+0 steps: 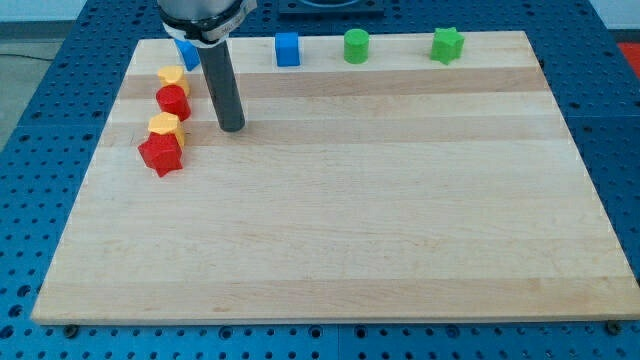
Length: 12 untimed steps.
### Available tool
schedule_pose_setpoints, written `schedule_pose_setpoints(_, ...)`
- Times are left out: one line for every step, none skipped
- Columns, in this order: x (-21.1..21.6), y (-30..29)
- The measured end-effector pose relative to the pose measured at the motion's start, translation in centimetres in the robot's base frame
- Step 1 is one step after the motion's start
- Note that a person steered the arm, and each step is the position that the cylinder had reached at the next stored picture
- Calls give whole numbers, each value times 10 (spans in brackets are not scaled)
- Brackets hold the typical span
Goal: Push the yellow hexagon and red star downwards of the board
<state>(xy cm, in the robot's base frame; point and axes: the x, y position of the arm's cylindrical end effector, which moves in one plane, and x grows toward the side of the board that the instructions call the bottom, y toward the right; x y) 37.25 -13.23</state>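
Board: wooden, mostly bare; all blocks sit along the view's top edge and upper left.

Arm: the rod comes down from the view's top, nearly upright. My tip rests on the wood just to the view's right of the left-hand cluster and touches no block. No jaws on this rig; the tool is a plain rod and holds nothing.

Left cluster, a short column from top to bottom: one yellow block, a red cylinder, the yellow hexagon, the red star. The hexagon and star touch or nearly touch; the hexagon also sits tight under the cylinder. I cannot make out the upper yellow block's shape.

Top row: a blue block half hidden behind the rod, a blue cube, a green cylinder, a green star.

Step, as I judge it: approach only. The pair is high on the board, with no downward push done yet.

Next move: I need my tip above the hexagon, in the narrow seam under the red cylinder, then a straight push toward the view's bottom so the hexagon drives the star ahead. Risks: dragging the cylinder along, or the star slipping sideways.
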Motion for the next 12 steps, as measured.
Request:
schedule_pose_setpoints(-31, 2)
schedule_pose_setpoints(-80, -11)
schedule_pose_setpoints(-97, -11)
schedule_pose_setpoints(-100, -47)
schedule_pose_setpoints(-89, -75)
schedule_pose_setpoints(-86, -95)
schedule_pose_setpoints(-110, -106)
schedule_pose_setpoints(-89, -150)
schedule_pose_setpoints(-62, -147)
schedule_pose_setpoints(-65, -124)
schedule_pose_setpoints(-81, -133)
schedule_pose_setpoints(-95, -128)
